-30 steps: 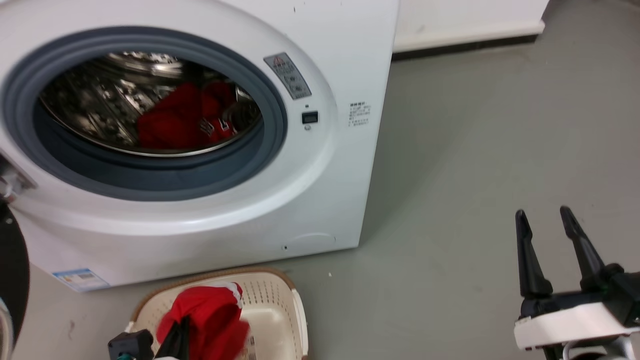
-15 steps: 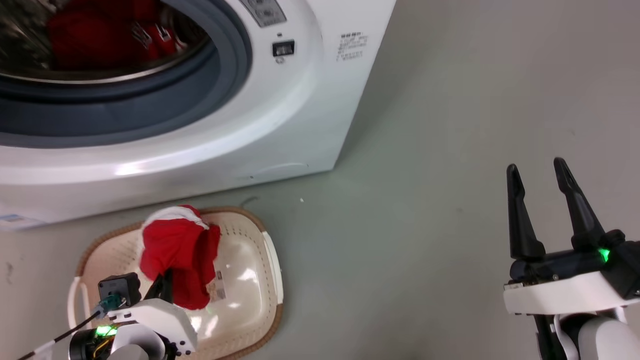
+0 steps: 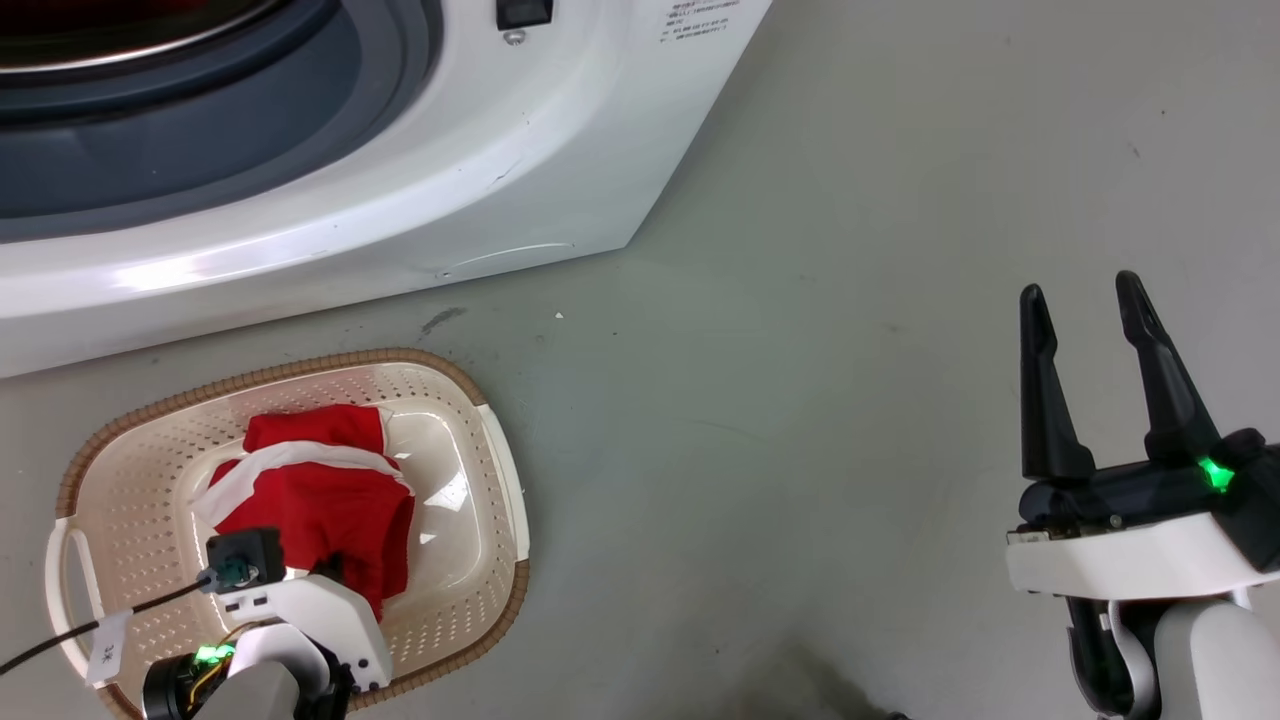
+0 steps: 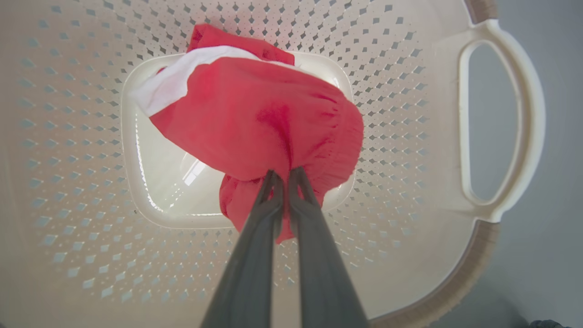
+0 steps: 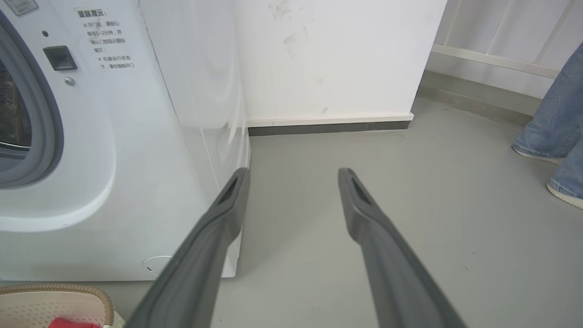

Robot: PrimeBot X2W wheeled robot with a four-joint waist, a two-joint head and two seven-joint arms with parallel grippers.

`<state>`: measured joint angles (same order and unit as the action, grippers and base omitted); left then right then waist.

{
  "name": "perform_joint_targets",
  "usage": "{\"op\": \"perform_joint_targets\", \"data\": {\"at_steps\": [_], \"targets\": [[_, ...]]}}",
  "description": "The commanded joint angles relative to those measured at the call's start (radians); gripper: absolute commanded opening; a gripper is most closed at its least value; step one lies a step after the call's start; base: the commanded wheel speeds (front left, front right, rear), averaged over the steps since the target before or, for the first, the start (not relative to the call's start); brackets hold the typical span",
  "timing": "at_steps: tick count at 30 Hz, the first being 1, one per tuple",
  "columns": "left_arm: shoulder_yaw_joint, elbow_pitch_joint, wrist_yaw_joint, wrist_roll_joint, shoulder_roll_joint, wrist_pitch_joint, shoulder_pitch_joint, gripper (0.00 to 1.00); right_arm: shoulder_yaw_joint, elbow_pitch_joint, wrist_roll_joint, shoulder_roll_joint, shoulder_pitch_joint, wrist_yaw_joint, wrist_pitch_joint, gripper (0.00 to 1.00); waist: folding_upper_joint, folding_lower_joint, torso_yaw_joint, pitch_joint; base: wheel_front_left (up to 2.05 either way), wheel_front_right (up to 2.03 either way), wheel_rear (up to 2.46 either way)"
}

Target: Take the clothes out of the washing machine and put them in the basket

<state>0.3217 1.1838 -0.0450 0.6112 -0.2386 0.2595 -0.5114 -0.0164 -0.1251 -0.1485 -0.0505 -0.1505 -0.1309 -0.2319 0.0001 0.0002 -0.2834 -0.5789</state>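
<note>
A red garment with white trim hangs down into the cream basket, its lower folds resting on the basket floor. My left gripper is shut on a bunch of that red cloth above the basket's bottom. The white washing machine stands just behind the basket, with the lower arc of its grey porthole ring in the head view. My right gripper hovers open over the bare floor, far right of the basket; between its fingers there is nothing.
Grey floor stretches to the right of the washer. In the right wrist view a white wall with dark skirting stands behind, and a person's jeans-clad legs and shoes are at the far right.
The head camera has tilted down, so the drum has almost left the picture. The red garment has sunk lower into the basket with the left gripper still shut on it. The right gripper stays open.
</note>
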Motion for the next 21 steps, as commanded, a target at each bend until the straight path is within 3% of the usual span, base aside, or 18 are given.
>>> {"op": "perform_joint_targets", "data": {"at_steps": [1,4,5,6,7,8,17,21], "targets": [[0.000,0.019,-0.005,0.003,0.005,0.003,-0.026,0.00,-0.005,0.005,0.007,0.001,-0.019,0.000,-0.005,1.00,-0.0001,-0.0002,-0.003,-0.007,0.00,0.00,0.00],[-0.009,0.054,-0.007,0.017,0.010,-0.002,-0.039,0.00,-0.015,0.016,0.009,0.001,-0.024,0.000,-0.008,1.00,-0.0001,-0.0002,-0.004,-0.006,0.00,0.00,0.00],[-0.013,0.063,-0.013,0.023,0.013,-0.010,-0.040,0.10,-0.018,0.020,0.008,0.001,-0.026,0.000,-0.008,1.00,-0.0001,-0.0002,-0.004,-0.002,0.00,0.00,0.00],[-0.013,0.068,-0.016,0.023,0.012,-0.011,-0.041,0.39,-0.019,0.023,0.008,0.001,-0.027,0.000,-0.009,1.00,-0.0001,-0.0002,-0.004,0.003,0.00,0.00,0.00],[-0.011,0.071,-0.018,0.022,0.010,-0.009,-0.041,0.92,-0.020,0.027,0.008,0.001,-0.027,0.000,-0.011,1.00,-0.0001,-0.0002,-0.003,0.008,0.00,0.00,0.00],[-0.009,0.076,-0.021,0.022,0.013,-0.009,-0.040,1.00,-0.019,0.032,0.008,0.001,-0.026,0.000,-0.012,1.00,-0.0001,-0.0002,-0.001,0.016,0.00,0.00,0.00],[-0.021,0.083,-0.043,0.042,0.030,0.003,0.000,1.00,-0.004,0.051,0.025,0.000,-0.003,0.000,-0.007,1.00,-0.0001,-0.0002,0.025,0.124,0.00,0.00,0.00],[-0.040,0.004,-0.042,0.027,0.015,0.007,0.018,1.00,0.008,0.044,0.034,0.000,0.021,0.000,0.009,1.00,-0.0001,-0.0002,0.044,0.183,0.00,0.00,0.00]]}}
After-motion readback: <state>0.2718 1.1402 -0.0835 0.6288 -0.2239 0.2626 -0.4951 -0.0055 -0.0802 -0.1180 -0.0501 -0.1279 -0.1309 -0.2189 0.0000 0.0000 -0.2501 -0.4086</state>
